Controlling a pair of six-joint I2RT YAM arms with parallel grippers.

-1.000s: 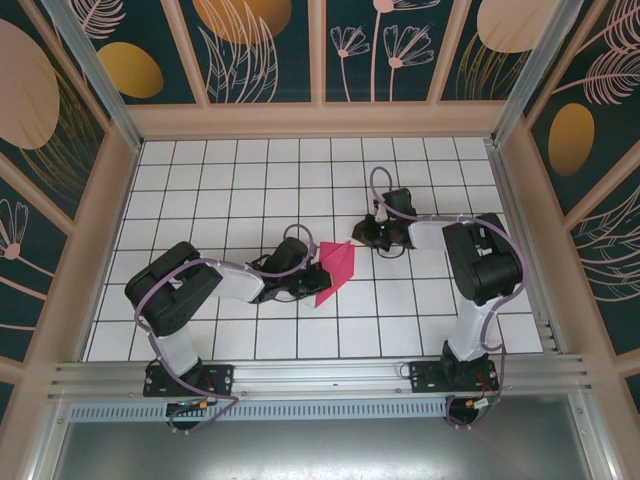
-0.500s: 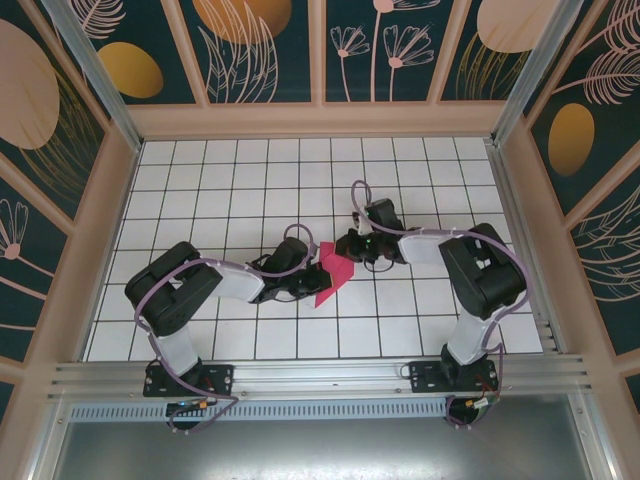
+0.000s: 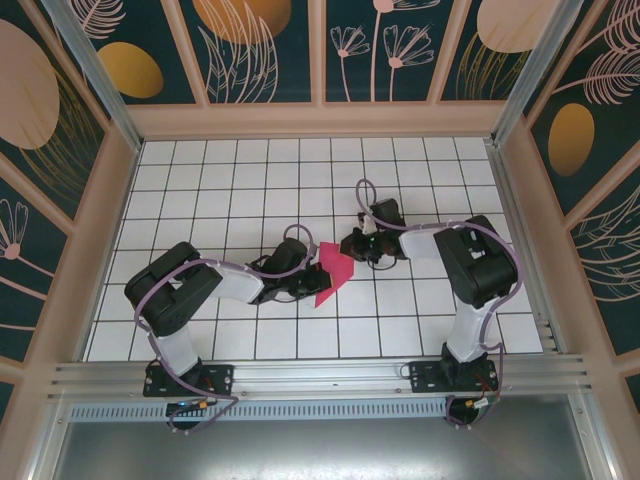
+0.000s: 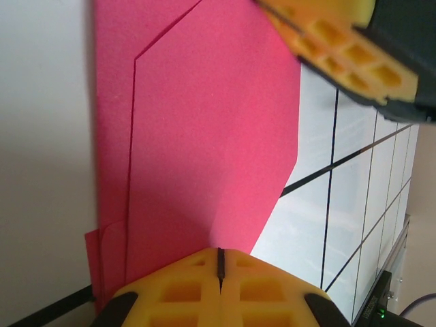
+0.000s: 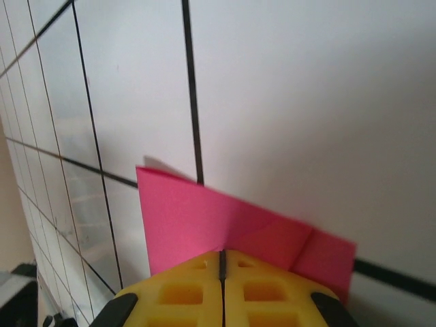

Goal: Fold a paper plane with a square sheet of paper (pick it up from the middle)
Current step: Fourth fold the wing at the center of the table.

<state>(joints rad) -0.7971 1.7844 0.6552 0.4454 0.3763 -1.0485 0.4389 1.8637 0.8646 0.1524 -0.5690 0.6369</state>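
The square sheet of paper (image 3: 333,272) is magenta-pink and folded into a pointed, layered paper plane shape. It lies at the middle of the grid table, slanting from lower left to upper right. My left gripper (image 3: 304,281) is shut on its left edge. In the left wrist view the yellow jaws (image 4: 220,256) pinch the pink paper (image 4: 204,136), and the right gripper's fingers (image 4: 340,48) show at the top. My right gripper (image 3: 351,247) rests shut on the paper's upper right end. In the right wrist view (image 5: 222,257) it presses on the folded flaps (image 5: 197,214).
The white grid table (image 3: 240,180) is walled by wooden rails (image 3: 320,120) at the back and sides. A metal rail (image 3: 320,375) runs along the near edge by the arm bases. Open tiles lie all round the paper.
My right gripper has moved left from beside the paper's tip onto its upper end and presses there, still shut. The left gripper has stayed shut on the paper.
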